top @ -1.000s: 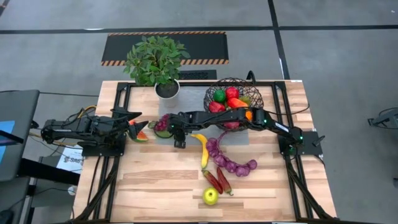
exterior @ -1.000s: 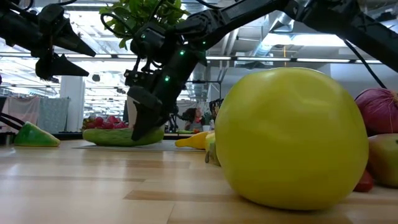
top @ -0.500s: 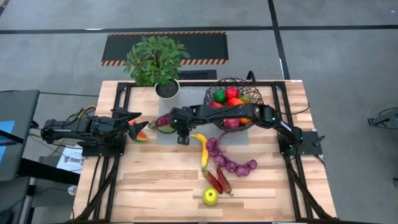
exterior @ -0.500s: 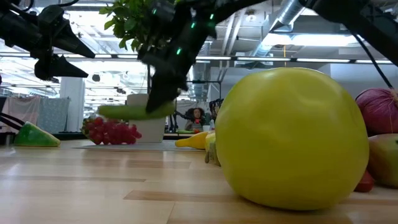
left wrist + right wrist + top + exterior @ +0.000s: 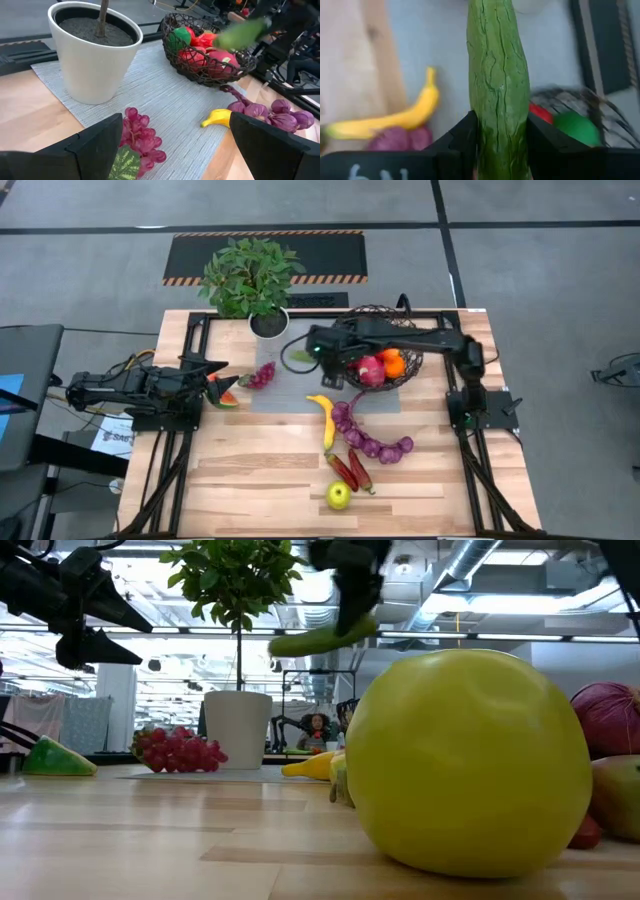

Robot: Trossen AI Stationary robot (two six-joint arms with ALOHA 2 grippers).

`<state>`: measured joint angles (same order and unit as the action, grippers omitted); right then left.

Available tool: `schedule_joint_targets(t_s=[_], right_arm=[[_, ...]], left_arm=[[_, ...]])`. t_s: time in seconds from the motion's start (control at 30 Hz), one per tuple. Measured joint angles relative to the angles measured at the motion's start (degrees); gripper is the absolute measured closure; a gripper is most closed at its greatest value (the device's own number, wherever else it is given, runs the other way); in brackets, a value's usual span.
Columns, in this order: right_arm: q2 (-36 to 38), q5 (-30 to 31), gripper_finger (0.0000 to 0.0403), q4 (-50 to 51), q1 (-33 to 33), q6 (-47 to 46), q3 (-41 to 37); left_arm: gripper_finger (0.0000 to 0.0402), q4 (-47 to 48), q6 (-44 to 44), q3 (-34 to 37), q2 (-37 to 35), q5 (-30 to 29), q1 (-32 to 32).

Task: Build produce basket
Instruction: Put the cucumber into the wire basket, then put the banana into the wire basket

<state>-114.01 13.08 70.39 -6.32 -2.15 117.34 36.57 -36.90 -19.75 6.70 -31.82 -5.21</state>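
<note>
Grey concrete floor surrounds a wooden worktop (image 5: 250, 470) with a grey mat at its middle. At the back stands a potted plant (image 5: 250, 280); beside it sits the wire basket (image 5: 395, 375), already holding red, green and orange pieces. The right claw (image 5: 318, 352) hangs in the air just beside the basket's rim, clamped near one end of a cucumber (image 5: 498, 85), presumably carrying it in. The left claw (image 5: 222, 379) waits at the left edge, fingers apart, near a watermelon slice (image 5: 229, 399). Red grapes (image 5: 262, 374), a banana (image 5: 324, 418), red onions (image 5: 370, 442), chillies (image 5: 350, 470) and a yellow apple (image 5: 339, 496) lie loose.
</note>
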Motion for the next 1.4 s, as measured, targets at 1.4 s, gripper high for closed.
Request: schedule_joint_targets(t_s=[1.4], right_arm=[[21.2,17.0,0.0145,12.2,-8.7,-52.0,-44.5]], left_arm=[[0.0047,0.4,-0.4,0.0,0.0,1.5,0.0]])
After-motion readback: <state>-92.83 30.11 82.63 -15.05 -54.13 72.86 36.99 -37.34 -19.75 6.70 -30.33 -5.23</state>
